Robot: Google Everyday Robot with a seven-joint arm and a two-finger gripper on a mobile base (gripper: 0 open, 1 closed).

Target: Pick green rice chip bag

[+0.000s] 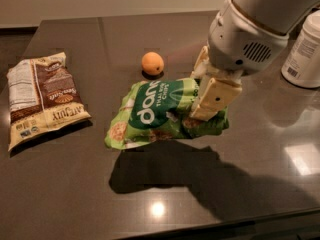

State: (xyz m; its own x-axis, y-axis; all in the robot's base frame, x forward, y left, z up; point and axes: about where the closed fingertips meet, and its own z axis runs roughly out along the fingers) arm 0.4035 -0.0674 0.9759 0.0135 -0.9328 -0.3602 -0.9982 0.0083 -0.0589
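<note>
The green rice chip bag (155, 113) is bright green with white "dang" lettering and tan chip pictures. It hangs above the dark table (75, 194), with its shadow on the surface below it. My gripper (202, 96) is shut on the bag's right end. One cream finger (216, 98) lies across the front of the bag; the other finger (201, 63) shows behind it. The white arm rises to the upper right.
A cream-and-brown snack bag (42, 98) lies flat at the left. A small orange fruit (152, 63) sits behind the green bag. A white bottle (306, 51) stands at the right edge. The table's front edge runs along the bottom.
</note>
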